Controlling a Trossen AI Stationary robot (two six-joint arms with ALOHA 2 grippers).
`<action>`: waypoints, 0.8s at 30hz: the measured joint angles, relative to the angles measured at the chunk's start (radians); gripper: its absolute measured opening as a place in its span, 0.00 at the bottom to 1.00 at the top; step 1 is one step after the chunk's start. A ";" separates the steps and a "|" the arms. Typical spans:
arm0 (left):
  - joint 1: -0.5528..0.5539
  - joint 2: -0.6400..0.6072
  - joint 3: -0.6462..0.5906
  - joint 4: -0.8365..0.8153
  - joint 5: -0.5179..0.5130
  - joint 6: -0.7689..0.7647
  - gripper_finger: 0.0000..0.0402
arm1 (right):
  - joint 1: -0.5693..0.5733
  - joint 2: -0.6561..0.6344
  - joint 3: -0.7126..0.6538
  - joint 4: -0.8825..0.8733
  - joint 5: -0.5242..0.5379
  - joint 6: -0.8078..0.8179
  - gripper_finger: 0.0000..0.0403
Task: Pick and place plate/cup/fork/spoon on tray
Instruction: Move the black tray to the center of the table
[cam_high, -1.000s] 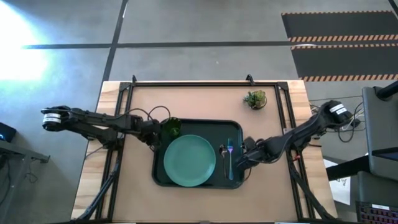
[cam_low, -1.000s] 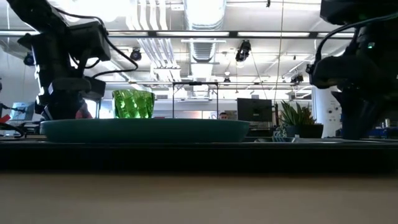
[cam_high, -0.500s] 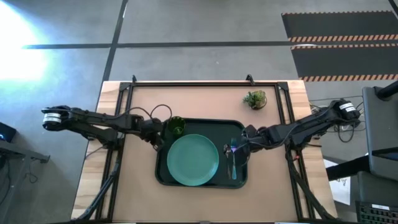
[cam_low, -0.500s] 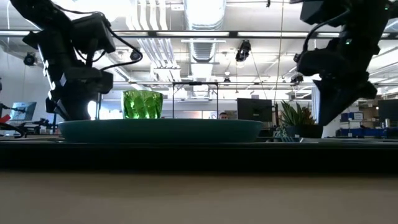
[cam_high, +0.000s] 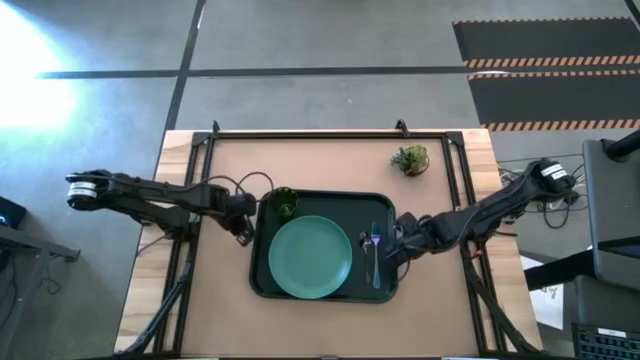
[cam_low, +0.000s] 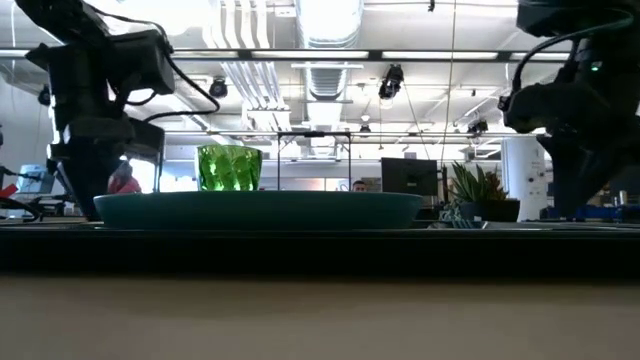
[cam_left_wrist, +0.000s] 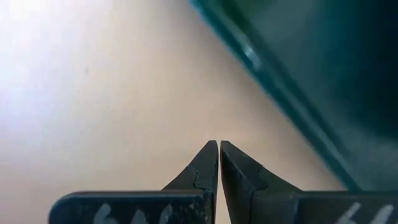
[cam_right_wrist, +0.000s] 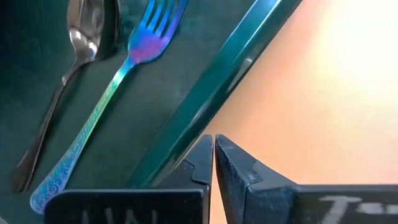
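Four items on tray (cam_high: 262, 283) (plate (cam_high: 310, 258), cup (cam_high: 283, 203), fork (cam_high: 375, 256), spoon (cam_high: 365, 252)), left pincer (cam_high: 240, 233) closed, right pincer (cam_high: 393, 250) closed, both empty.

Plate (cam_high: 310, 257), cup (cam_high: 283, 203), spoon (cam_high: 366, 252) and fork (cam_high: 374, 259) in tray (cam_high: 322, 202).

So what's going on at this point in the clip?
Everything seems already loaded on the dark green rectangular tray: the round teal plate in the middle, the olive-green tumbler cup at a corner, and the bluish fork beside the dark spoon. Neither arm holds anything. The left gripper sits shut over bare table beside the tray's edge, and the right gripper is shut at the tray's opposite rim.
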 joint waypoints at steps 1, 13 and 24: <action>0.000 -0.002 0.000 -0.017 0.002 0.000 0.00 | 0.009 0.013 -0.002 0.014 -0.001 0.008 0.02; 0.000 -0.060 0.000 -0.049 0.009 0.001 0.00 | 0.025 0.121 -0.012 0.173 -0.018 0.012 0.02; 0.000 -0.079 0.000 -0.088 0.014 0.000 0.00 | -0.012 0.110 -0.012 0.165 0.008 -0.050 0.02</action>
